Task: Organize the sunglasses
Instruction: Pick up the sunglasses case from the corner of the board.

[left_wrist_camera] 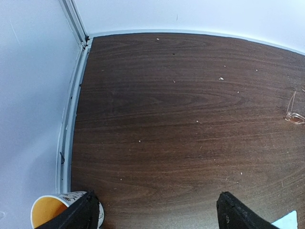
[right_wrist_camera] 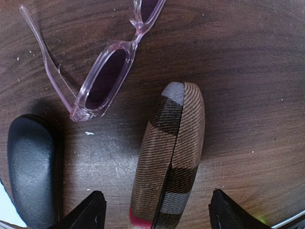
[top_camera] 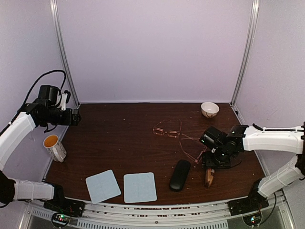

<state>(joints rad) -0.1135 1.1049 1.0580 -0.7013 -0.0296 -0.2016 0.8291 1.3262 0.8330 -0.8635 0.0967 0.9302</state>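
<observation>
Cropped by the right wrist view's top edge: second lens of the sunglasses (right_wrist_camera: 107,78). Cut at its bottom: black case (right_wrist_camera: 31,167), striped case (right_wrist_camera: 169,157). Half behind a left finger (left_wrist_camera: 76,217): cup (left_wrist_camera: 47,212).

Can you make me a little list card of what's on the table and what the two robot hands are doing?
sunglasses: far pair and near pair, both lying on the table, outside the cases
black case: shut, left of the brown striped case
brown striped case: shut, lying between the right gripper's fingers
right gripper: open, a finger on each side of the brown striped case, gaps showing
left gripper: open, holding nothing, above the mug
other things: bowl, two blue cloths
</observation>
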